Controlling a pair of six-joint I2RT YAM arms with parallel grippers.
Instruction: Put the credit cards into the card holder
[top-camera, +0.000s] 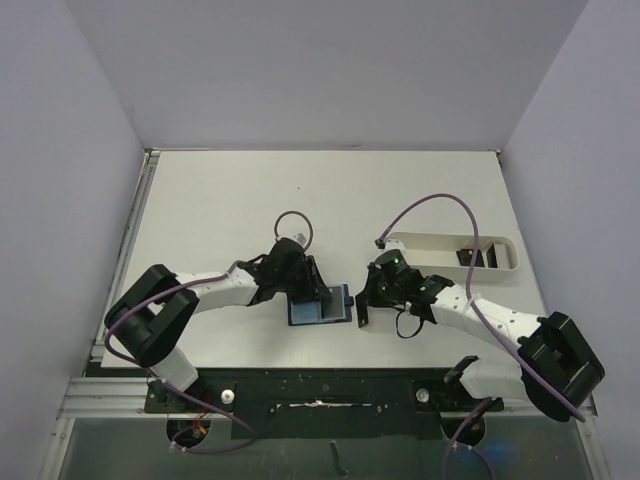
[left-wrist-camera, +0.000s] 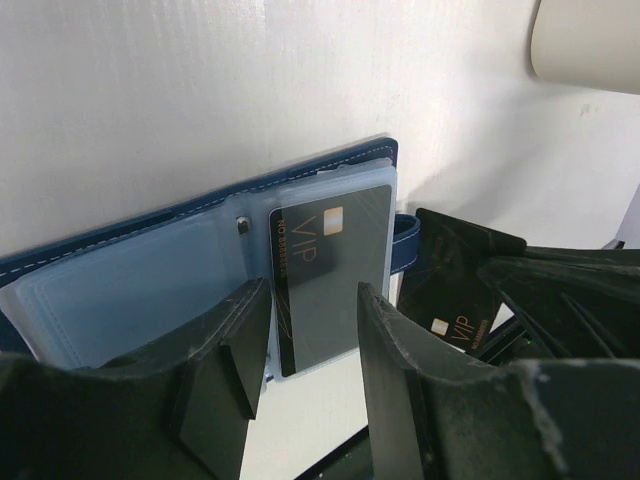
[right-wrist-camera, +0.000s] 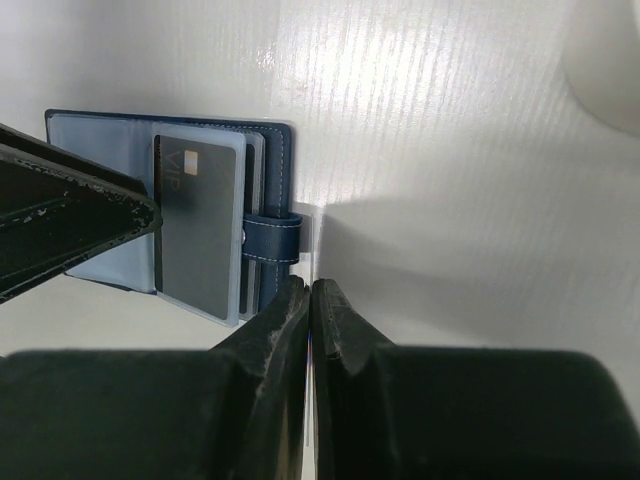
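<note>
White tabletop (top-camera: 220, 200), boxed in by grey walls, carries the scene. We see the card holder (top-camera: 325, 312) lying open toward the near edge, pale blue sleeves facing up. One dark card (right-wrist-camera: 200, 220) is already seated in a clear sleeve.

The left gripper (left-wrist-camera: 312, 300) reaches in from 10 o'clock, jaws roughly half apart, straddling that sleeved card. Whether its fingers press on the holder we cannot tell. At 3 o'clock of the holder, just beside it, the right gripper (right-wrist-camera: 310, 295) is pinched tight on a black VIP card (left-wrist-camera: 450, 275), gripped near one end. More credit cards (top-camera: 475, 257) wait in the white tray (top-camera: 425, 245) at 2 o'clock, well apart.

We judge the step in hand to be feeding the gripped card into a free sleeve. To do it well, we would level the card with the sleeve mouth and lift it over the snap strap (right-wrist-camera: 272, 237), which juts toward 3 o'clock. Then we would slide it slowly toward 9 o'clock, with the left gripper bracing the holder so it does not skate away.
</note>
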